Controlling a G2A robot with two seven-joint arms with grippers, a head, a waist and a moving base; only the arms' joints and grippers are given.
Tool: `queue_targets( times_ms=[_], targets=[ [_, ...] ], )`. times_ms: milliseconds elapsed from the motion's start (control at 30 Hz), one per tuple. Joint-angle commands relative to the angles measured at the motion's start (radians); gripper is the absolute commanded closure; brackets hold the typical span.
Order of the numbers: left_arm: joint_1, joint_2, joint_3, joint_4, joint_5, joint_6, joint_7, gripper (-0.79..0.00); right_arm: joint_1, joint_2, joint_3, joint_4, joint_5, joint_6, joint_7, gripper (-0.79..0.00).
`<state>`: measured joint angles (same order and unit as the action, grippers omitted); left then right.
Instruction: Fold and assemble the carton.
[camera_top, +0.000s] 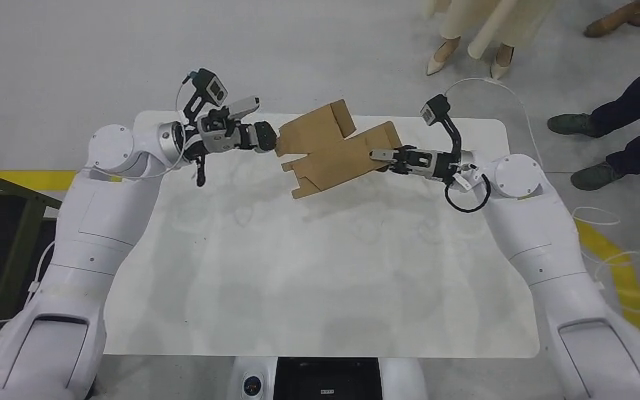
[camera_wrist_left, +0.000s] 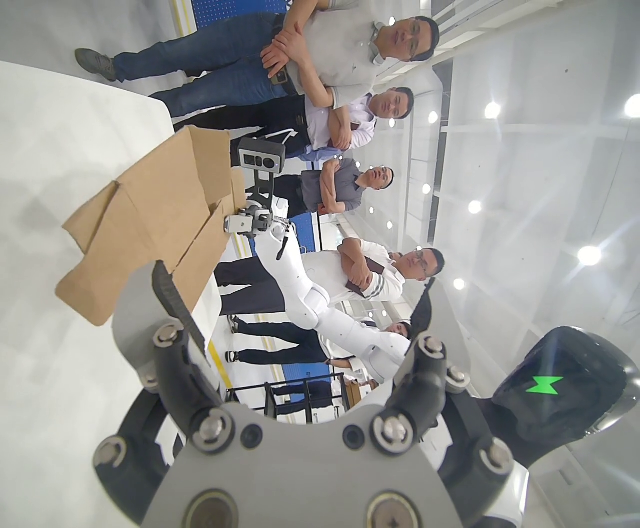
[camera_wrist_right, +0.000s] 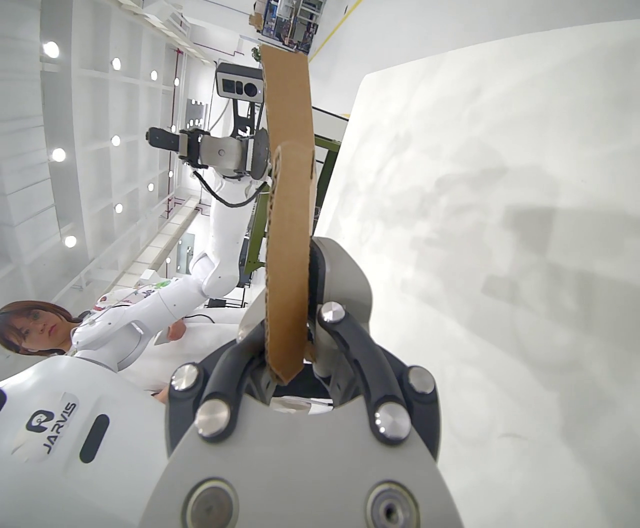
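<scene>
The carton is a flattened brown cardboard blank with loose flaps, held in the air above the far middle of the white table. My right gripper is shut on its right edge; in the right wrist view the cardboard runs edge-on out of the closed gripper. My left gripper is at the carton's left edge. In the left wrist view it stands open, and the carton lies beside one finger, not between the two.
The table's near and middle surface is bare white. Several people stand beyond the far edge; their feet and shoes show at the back right.
</scene>
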<state>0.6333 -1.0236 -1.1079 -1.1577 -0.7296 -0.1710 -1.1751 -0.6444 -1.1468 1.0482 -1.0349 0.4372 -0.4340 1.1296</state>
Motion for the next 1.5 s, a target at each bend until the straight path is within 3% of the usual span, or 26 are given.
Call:
queue_targets(
  times_ms=[0,67,300,633,1033,1467],
  targets=[
    [-0.007,-0.002,0.002,0.006,0.022,-0.02,0.007,-0.785,-0.001,-0.002,0.0,-0.001,0.012,0.002,-0.008,0.0],
    [-0.019,0.002,0.004,0.021,0.119,-0.085,0.016,-0.785,0.002,-0.002,0.001,0.0,0.009,0.005,-0.009,0.0],
    [-0.012,0.002,-0.006,0.068,0.165,-0.111,0.045,-0.785,0.007,-0.002,0.009,0.0,0.012,0.007,0.0,0.0],
    [-0.003,-0.013,0.018,0.038,0.123,-0.082,0.041,-0.785,0.022,-0.014,-0.01,-0.009,0.018,0.011,-0.013,0.0],
    [-0.015,-0.019,-0.008,0.034,0.059,-0.033,0.026,-0.785,0.023,-0.016,-0.01,0.006,-0.035,0.005,-0.047,0.0],
    [-0.027,-0.038,0.018,0.048,0.057,-0.048,0.055,-0.785,0.029,-0.026,-0.025,-0.009,-0.029,0.002,-0.043,0.0]
  ],
)
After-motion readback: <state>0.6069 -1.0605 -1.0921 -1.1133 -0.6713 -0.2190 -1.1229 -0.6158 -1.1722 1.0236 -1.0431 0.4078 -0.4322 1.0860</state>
